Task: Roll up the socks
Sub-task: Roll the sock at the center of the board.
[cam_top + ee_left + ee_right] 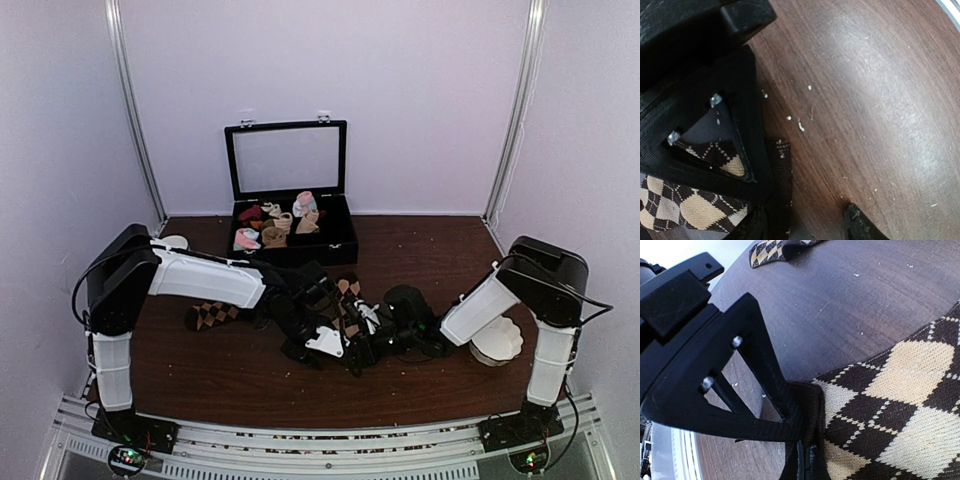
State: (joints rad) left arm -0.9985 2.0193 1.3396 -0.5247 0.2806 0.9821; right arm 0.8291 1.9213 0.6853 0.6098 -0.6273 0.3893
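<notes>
Right jaws pinch the socks [890, 390]; sock rolls [275, 225] fill the open case [320, 252].

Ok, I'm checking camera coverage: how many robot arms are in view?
2: the left arm reaches in from the left of the table, the right arm from the right. None look hidden.

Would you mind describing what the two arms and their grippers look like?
Both the left arm and right arm have white link shells with bulky black joint housings, and a thin black cable loops past each shoulder. The fingers are black open triangular frames with two silver screws.
</notes>
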